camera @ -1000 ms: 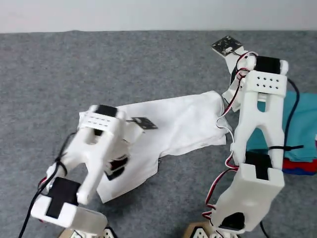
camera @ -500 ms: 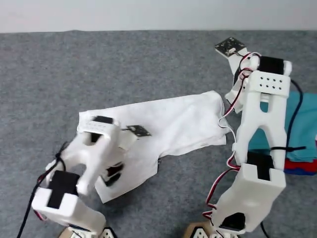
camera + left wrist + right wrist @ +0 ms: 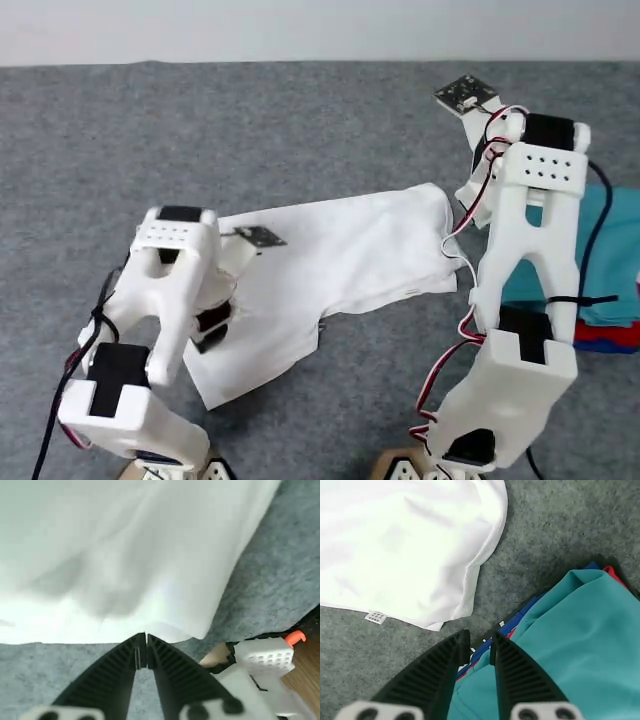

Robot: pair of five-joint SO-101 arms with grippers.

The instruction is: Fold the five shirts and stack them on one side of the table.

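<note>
White shirt (image 3: 350, 260) is spread out flat around the middle of the grey table (image 3: 300, 130), a bit crumpled, with one end angled toward the front. The left arm is moving over the shirt's left edge. From its wrist cam, the left gripper (image 3: 145, 637) has its jaws pressed together, tips right at the hem. Honestly can't tell if a sliver of fabric is caught in there or if it's just closed on nothing next to the edge.

The right gripper (image 3: 480, 635) sits over at the right side with only a narrow gap between its jaws and nothing in them. It hangs above the gap between the white shirt's corner, where the little tag (image 3: 375, 617) is, and the stack (image 3: 612, 300) at the table's right edge. The stack has a teal shirt (image 3: 570, 630) on top, with blue (image 3: 492, 642) and red (image 3: 612, 575) edges peeking out underneath. The stack and the white shirt are close but not touching.
</note>
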